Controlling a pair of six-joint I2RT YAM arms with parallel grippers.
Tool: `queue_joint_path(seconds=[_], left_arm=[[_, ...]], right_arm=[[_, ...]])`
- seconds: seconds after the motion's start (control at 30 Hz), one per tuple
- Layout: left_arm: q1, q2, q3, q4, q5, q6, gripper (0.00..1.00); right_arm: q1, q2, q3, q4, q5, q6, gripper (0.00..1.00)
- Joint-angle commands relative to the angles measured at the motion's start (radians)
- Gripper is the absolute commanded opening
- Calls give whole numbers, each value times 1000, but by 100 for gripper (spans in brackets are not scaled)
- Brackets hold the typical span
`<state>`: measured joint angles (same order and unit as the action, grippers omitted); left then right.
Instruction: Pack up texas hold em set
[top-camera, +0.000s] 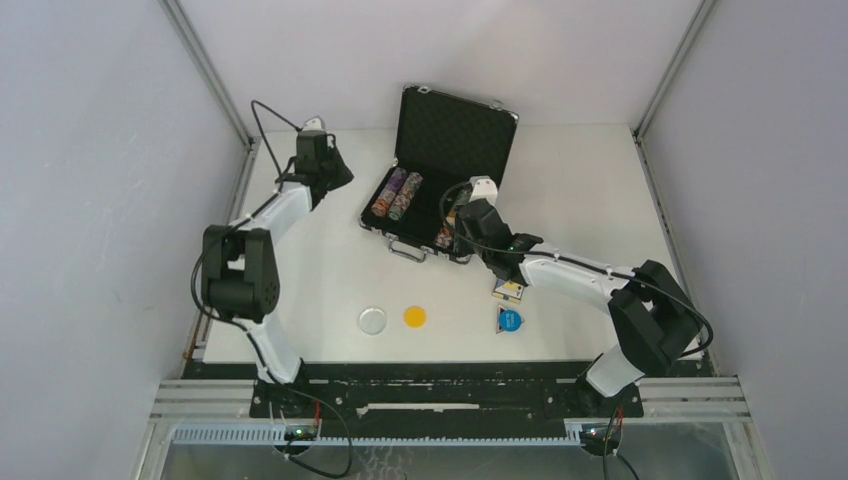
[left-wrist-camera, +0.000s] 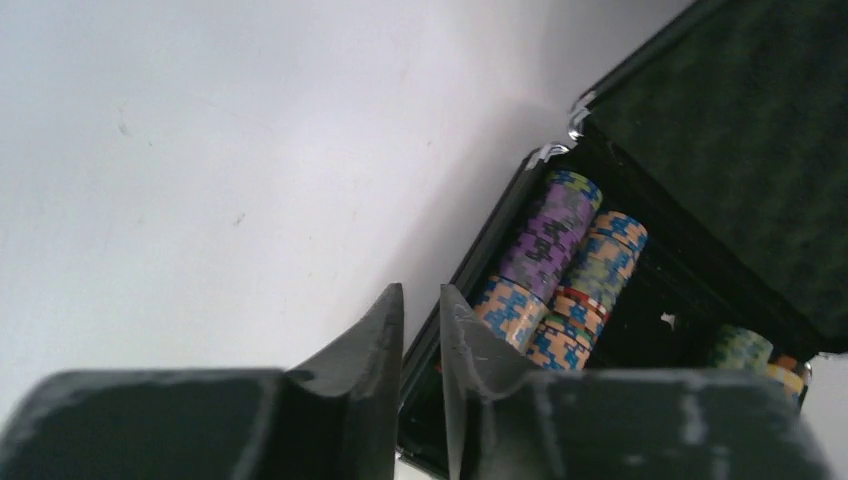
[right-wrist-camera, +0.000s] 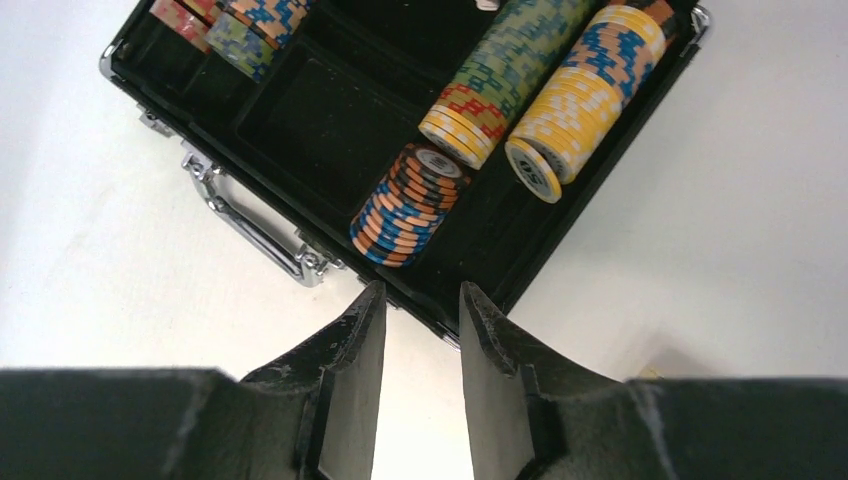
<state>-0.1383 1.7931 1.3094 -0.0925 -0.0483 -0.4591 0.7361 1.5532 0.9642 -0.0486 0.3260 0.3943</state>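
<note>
The black briefcase (top-camera: 455, 135) stands open at the table's back middle, lid upright. Rolls of poker chips (top-camera: 397, 193) lie in its left side and more lie in its right side (top-camera: 447, 232). My left gripper (top-camera: 340, 175) hangs left of the case, shut to a narrow gap and empty (left-wrist-camera: 421, 300). My right gripper (top-camera: 462, 232) is over the case's front right corner, open and empty (right-wrist-camera: 422, 295); the chip rolls (right-wrist-camera: 585, 90) and a short stack (right-wrist-camera: 410, 205) lie just beyond it. The card deck (top-camera: 510, 291) lies partly under my right arm. No red token shows.
A clear token (top-camera: 373, 320), a yellow token (top-camera: 415, 316) and a blue token (top-camera: 509, 320) lie on the white table near the front. The case's silver handle (right-wrist-camera: 250, 225) faces the front. Grey walls and metal posts close in the table on three sides.
</note>
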Motion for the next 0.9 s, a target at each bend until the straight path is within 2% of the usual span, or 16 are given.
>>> queue_joint_path(seconds=[0.0, 0.03, 0.1, 0.23, 0.47, 0.6, 0.73, 0.87], left_arm=[[7, 101, 121, -129, 53, 26, 17], [7, 118, 131, -135, 62, 27, 12], [8, 157, 157, -157, 71, 33, 8], [6, 229, 254, -277, 73, 61, 7], [-3, 271, 290, -329, 117, 74, 4], [-34, 263, 247, -336, 132, 103, 1], [-68, 226, 166, -313, 138, 122, 0], [-103, 186, 91, -301, 119, 131, 0]], right_arm=[[-10, -51, -26, -10, 48, 36, 40], [-12, -53, -32, -12, 47, 40, 40], [-11, -47, -44, -12, 42, 48, 41], [-3, -35, -61, 1, 35, 62, 41], [-14, -9, -79, -2, 27, 101, 41], [-34, 19, -79, 5, 39, 103, 42], [-56, 43, -79, 13, 31, 102, 48], [-73, 61, -79, 24, 23, 105, 50]])
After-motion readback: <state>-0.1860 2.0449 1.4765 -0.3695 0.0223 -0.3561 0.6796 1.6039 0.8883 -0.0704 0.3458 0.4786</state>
